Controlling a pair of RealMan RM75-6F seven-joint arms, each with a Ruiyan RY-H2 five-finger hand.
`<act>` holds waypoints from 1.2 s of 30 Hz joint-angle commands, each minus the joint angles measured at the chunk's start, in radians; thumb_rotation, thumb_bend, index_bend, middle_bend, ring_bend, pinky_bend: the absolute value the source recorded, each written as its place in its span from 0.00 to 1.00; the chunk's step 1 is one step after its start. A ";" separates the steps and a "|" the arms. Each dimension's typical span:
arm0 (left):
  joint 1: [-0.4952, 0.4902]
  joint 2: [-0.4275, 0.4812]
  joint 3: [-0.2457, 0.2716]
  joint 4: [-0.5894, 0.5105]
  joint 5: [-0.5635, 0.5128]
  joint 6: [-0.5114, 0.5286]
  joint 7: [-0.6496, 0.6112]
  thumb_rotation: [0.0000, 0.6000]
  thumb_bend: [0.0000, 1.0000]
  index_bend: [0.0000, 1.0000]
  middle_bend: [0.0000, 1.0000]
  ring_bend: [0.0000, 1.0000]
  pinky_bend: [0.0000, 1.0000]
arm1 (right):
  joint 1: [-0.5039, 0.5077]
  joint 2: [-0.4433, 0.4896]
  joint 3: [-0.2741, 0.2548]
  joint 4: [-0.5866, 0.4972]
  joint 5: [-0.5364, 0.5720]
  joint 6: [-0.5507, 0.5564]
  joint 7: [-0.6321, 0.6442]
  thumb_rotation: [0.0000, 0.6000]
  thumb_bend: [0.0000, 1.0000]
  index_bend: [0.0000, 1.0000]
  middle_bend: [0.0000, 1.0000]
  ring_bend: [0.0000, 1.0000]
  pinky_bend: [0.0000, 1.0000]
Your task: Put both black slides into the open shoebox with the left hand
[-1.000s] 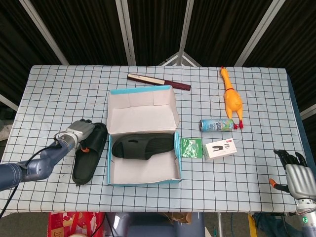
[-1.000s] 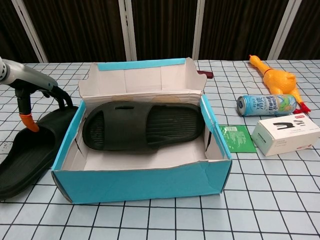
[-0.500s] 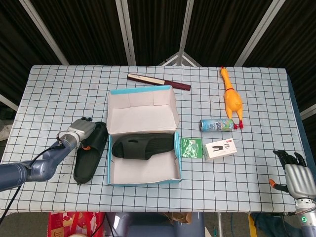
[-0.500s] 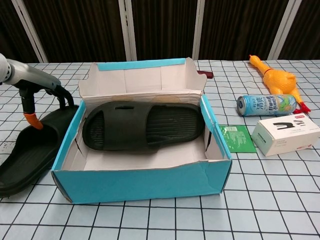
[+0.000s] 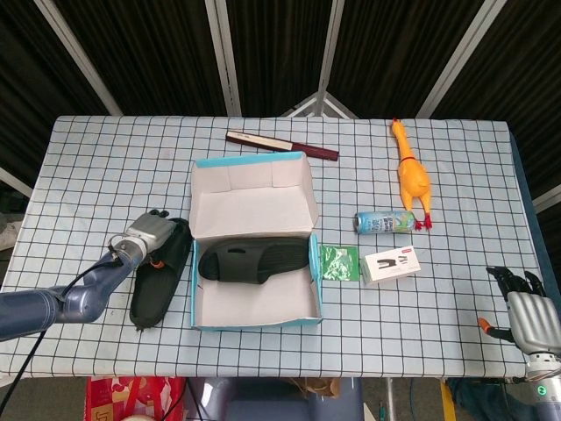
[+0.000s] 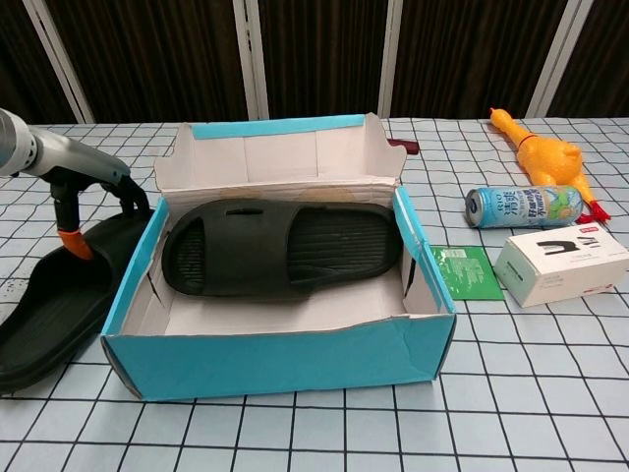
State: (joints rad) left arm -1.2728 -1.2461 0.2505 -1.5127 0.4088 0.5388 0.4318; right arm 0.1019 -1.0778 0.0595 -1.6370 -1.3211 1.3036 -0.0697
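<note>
Lying lengthwise beside shoebox (image 5: 252, 248): slide (image 5: 154, 285)

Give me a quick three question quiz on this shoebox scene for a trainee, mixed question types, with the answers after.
1. True or false: both black slides lie inside the shoebox.
2. Which hand is at the slide outside the box? A) left B) right
3. Fill in: the can lies on its ____.

Key: 1. False; one slide in the box, one on the table beside it. 2. A, the left hand; the right hand is at the table's right edge. 3. side.
</note>
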 commanded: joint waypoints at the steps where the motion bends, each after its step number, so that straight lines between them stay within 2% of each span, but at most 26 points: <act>1: 0.003 0.006 -0.001 -0.008 0.012 0.015 -0.005 1.00 0.39 0.34 0.28 0.00 0.01 | 0.001 0.001 0.000 -0.001 -0.002 0.001 0.000 1.00 0.23 0.18 0.16 0.20 0.08; 6: 0.002 0.014 0.005 -0.017 0.013 0.032 -0.004 1.00 0.42 0.40 0.31 0.00 0.01 | 0.000 0.000 -0.001 -0.003 0.001 0.000 -0.005 1.00 0.23 0.18 0.16 0.20 0.08; 14: 0.000 0.012 0.024 -0.023 0.008 0.076 0.024 1.00 0.55 0.50 0.39 0.00 0.01 | 0.002 0.003 0.001 -0.011 0.018 -0.009 -0.010 1.00 0.23 0.18 0.16 0.20 0.08; 18: -0.001 0.048 0.032 -0.062 0.020 0.126 0.048 1.00 0.59 0.55 0.44 0.00 0.01 | 0.002 0.004 0.001 -0.011 0.018 -0.009 -0.010 1.00 0.23 0.18 0.16 0.20 0.08; 22: -0.006 0.131 0.036 -0.153 0.043 0.197 0.076 1.00 0.63 0.58 0.48 0.02 0.01 | 0.003 0.004 0.002 -0.015 0.017 -0.008 -0.012 1.00 0.23 0.18 0.16 0.20 0.08; 27: -0.021 0.291 0.042 -0.322 0.101 0.299 0.136 1.00 0.67 0.62 0.52 0.04 0.01 | 0.002 0.004 -0.002 -0.019 0.015 -0.009 -0.013 1.00 0.23 0.18 0.16 0.20 0.08; 32: -0.032 0.441 0.025 -0.506 0.207 0.447 0.234 1.00 0.67 0.64 0.54 0.05 0.01 | 0.001 0.006 -0.004 -0.026 0.009 -0.005 -0.014 1.00 0.23 0.18 0.16 0.20 0.08; 36: -0.022 0.496 -0.016 -0.617 0.350 0.573 0.325 1.00 0.66 0.64 0.54 0.05 0.01 | -0.001 0.008 -0.006 -0.025 0.002 -0.003 -0.002 1.00 0.23 0.18 0.16 0.20 0.08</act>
State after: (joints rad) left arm -1.2970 -0.8048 0.2650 -2.0479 0.6550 1.0257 0.6774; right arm 0.1011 -1.0703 0.0539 -1.6621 -1.3180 1.3002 -0.0734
